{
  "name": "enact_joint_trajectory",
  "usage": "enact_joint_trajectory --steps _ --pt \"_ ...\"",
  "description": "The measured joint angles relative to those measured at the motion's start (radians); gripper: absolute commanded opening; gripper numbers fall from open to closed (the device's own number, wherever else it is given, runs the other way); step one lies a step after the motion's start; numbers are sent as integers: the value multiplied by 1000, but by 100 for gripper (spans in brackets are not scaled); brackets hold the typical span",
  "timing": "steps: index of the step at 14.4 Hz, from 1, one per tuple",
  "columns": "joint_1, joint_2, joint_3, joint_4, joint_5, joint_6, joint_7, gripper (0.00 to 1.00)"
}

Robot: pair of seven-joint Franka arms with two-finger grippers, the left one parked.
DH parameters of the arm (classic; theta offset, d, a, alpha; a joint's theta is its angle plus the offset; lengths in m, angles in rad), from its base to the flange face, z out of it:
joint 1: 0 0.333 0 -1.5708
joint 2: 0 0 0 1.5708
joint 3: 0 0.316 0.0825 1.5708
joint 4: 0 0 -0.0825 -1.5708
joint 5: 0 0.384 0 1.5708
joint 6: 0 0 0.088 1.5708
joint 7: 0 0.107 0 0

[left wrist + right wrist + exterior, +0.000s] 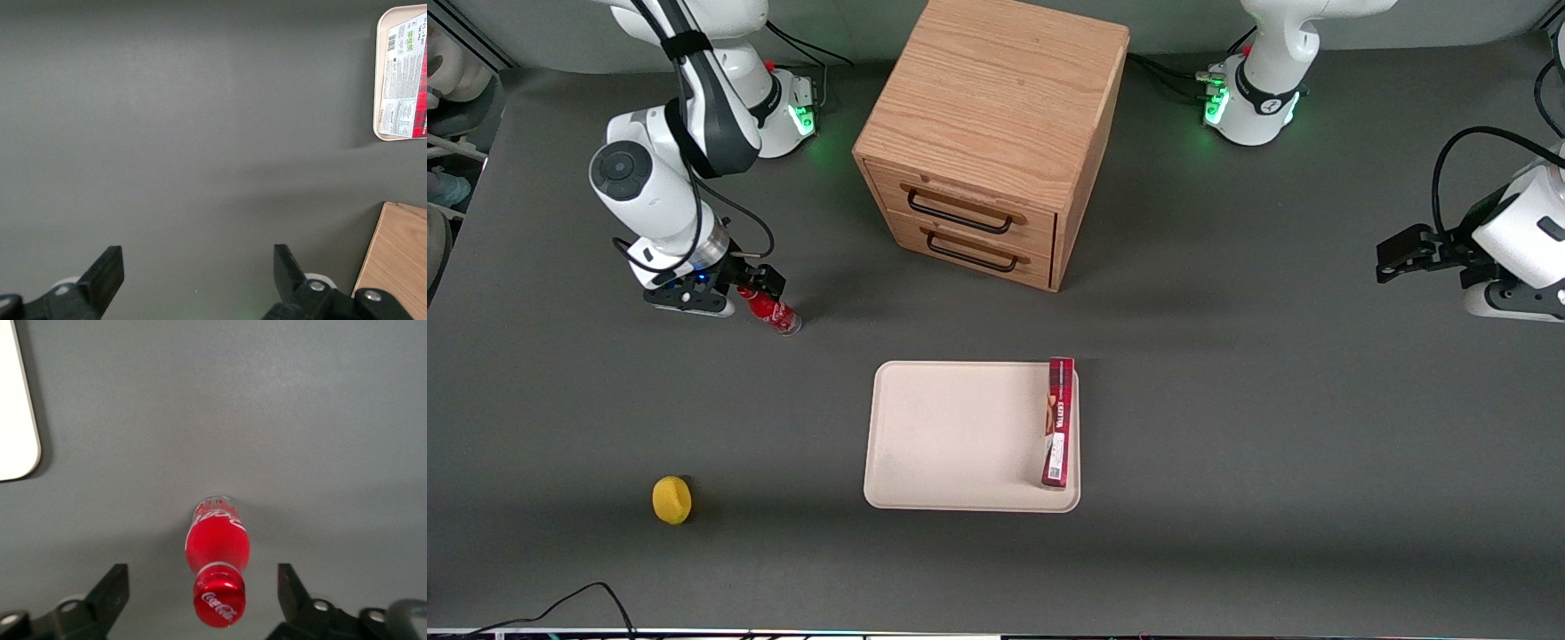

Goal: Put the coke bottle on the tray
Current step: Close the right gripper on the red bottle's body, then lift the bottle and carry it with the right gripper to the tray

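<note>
The coke bottle (772,312), small and red with a red cap, stands upright on the grey table toward the working arm's end, well away from the tray (951,436). My right gripper (743,293) hangs right above it. In the right wrist view the gripper (203,587) is open, with one finger (115,587) on each side of the bottle's cap and a wide gap to each; the bottle (217,543) is untouched. A corner of the cream-white tray (13,420) shows in that view too.
A long flat red box (1058,422) lies on the tray along its edge toward the parked arm. A wooden two-drawer cabinet (987,142) stands farther from the front camera than the tray. A yellow round object (671,500) lies nearer the camera than the bottle.
</note>
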Motion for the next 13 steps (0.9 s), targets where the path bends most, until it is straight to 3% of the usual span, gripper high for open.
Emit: enact_joint_trajectory --steps 1,9,13 --pt "0 0 0 -6 -1 6 0 0" --pt "0 -6 0 21 -16 -39 -4 0" --pt "-1 -36 -26 358 -28 -529 -84 0"
